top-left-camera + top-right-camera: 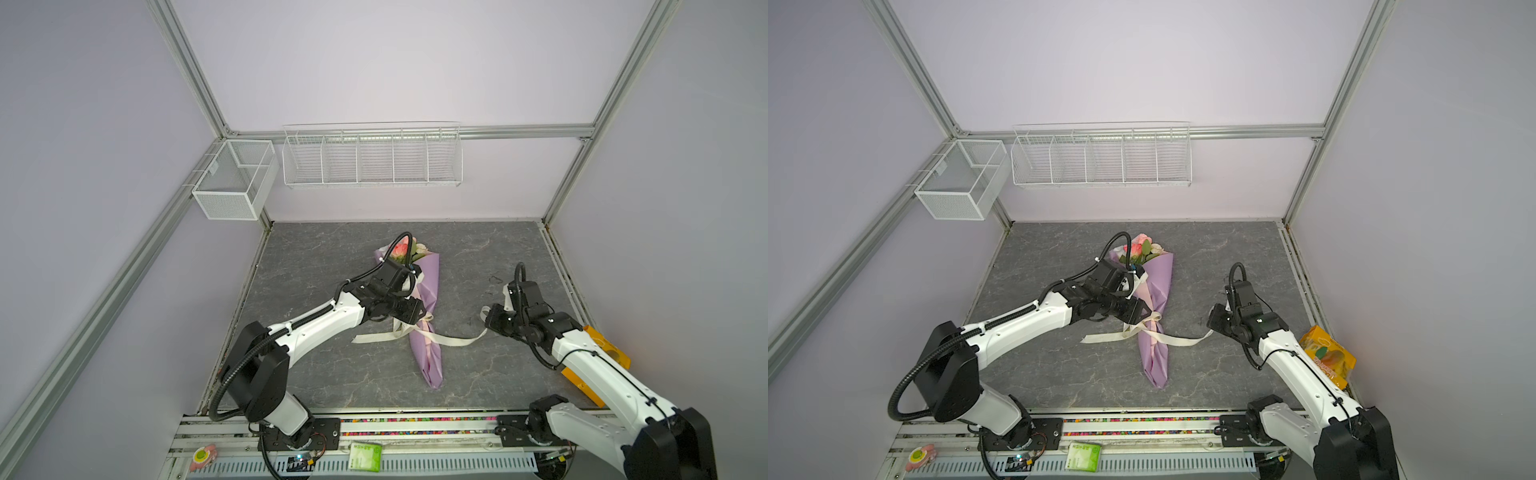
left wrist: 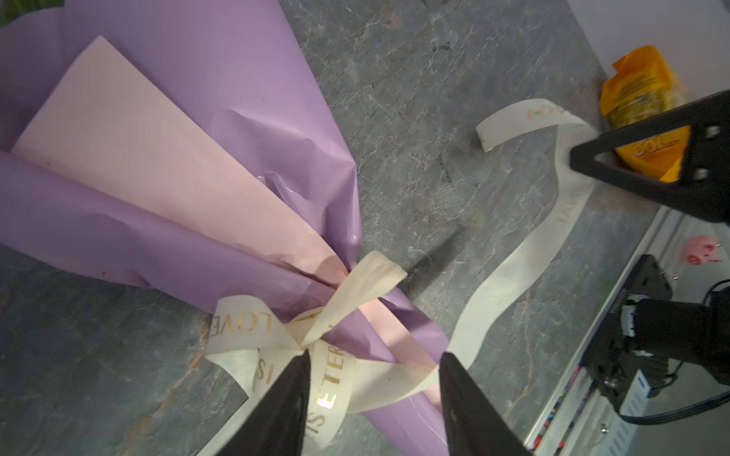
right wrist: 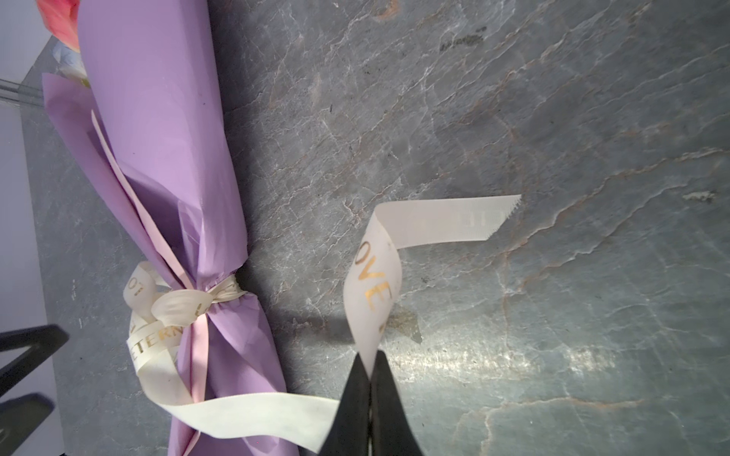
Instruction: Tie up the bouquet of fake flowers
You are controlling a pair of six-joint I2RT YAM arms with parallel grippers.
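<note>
plainly, gold "love", "is eter" on ribbon (image 2: 332,375) round bouquet (image 1: 1140,243)

Ribbon (image 1: 455,341), bouquet (image 1: 426,297) block centre (far tabletop (image 1: 490,249) open).

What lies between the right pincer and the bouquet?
Cream ribbon, running from the right pincer to the bouquet over bare tabletop; the right wrist view shows it.

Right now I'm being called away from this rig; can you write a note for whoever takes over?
Left gripper: open, jaws short of the ribbon knot, gripping nothing.
Right gripper: shut on one ribbon tail.
Bouquet of fake flowers: lying on the table in its lilac paper wrap.
Done: knot cinched round the wrap's waist.
To do: probably snug the knot, then release the tail.
</note>
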